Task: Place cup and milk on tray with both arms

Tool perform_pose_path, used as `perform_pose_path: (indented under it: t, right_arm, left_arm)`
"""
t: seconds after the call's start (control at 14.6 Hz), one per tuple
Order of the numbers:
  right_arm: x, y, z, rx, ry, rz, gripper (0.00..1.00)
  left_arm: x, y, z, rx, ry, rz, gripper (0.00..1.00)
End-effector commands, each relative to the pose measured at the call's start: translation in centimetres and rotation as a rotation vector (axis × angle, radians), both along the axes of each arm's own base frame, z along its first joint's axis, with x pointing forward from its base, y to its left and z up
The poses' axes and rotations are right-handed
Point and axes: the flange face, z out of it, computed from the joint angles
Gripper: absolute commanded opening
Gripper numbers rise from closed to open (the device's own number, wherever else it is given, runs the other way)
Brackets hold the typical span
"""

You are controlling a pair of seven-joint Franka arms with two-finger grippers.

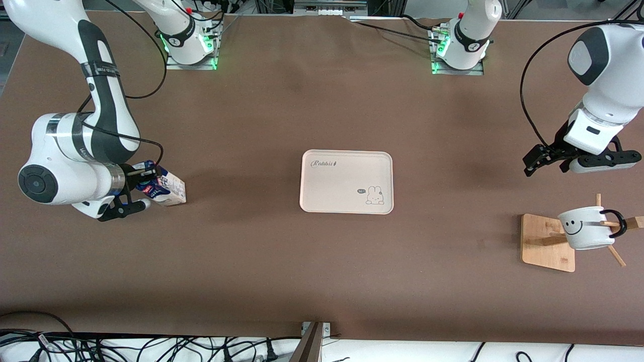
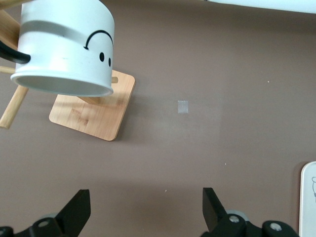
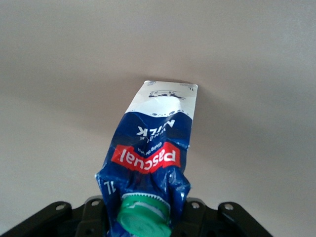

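**Milk gripped, cup waiting on its stand**

The right claw point(image 1: 143, 188) is clamping the milk point(image 1: 168, 188) near its gabled top, at the right arm's end of the table point(image 1: 282, 271). The carton is standing about upright, its base apparently touching the table and its green cap point(image 3: 144, 215) sitting between the fingers, and the blue panel under the cap is looking creased. To do this step well, the grip is probably best kept just firm enough — more squeeze could crush the top further. A straight lift before any sideways travel should keep the base from dragging, and the carton needs keeping upright until it goes down on the tray point(image 1: 346, 181), which is lying bare mid-table.

The left claw point(image 1: 556, 160) is hovering with its fingers wide apart over bare table beside the cup point(image 1: 586, 227). The cup is hanging on a peg of the wooden stand point(image 1: 546, 246) at the left arm's end — so it will likely have to slide off along the peg, not be pulled straight up.
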Motion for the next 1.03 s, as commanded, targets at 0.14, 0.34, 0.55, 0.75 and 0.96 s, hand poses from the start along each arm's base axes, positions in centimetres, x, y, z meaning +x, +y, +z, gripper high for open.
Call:
perform_pose_path:
  t: [0.14, 0.34, 0.55, 0.75, 0.96]
  right_arm:
    - [-0.9, 0.0, 3.2, 0.02, -0.029, 0.0, 0.38]
    - [-1.6, 1.0, 6.7, 0.037, -0.055, 0.013, 0.38]
    - [-2.1, 3.9, 9.0, 0.133, -0.084, 0.006, 0.38]
    - [-1.9, 7.2, 10.0, 0.184, -0.105, -0.078, 0.38]
    - [-2.2, 12.6, 11.7, 0.164, -0.132, -0.139, 0.38]
  left_arm:
    - [-2.8, 0.9, -1.6, 0.019, -0.084, 0.005, 1.0]
    - [-2.9, 0.8, -0.4, 0.017, -0.101, 0.009, 1.0]
    - [-2.5, 0.2, -0.2, 0.016, -0.102, -0.001, 1.0]
    - [-2.5, 0.0, -1.5, 0.02, -0.053, -0.021, 1.0]
    - [-1.9, -0.2, -0.9, 0.049, -0.149, -0.049, 1.0]
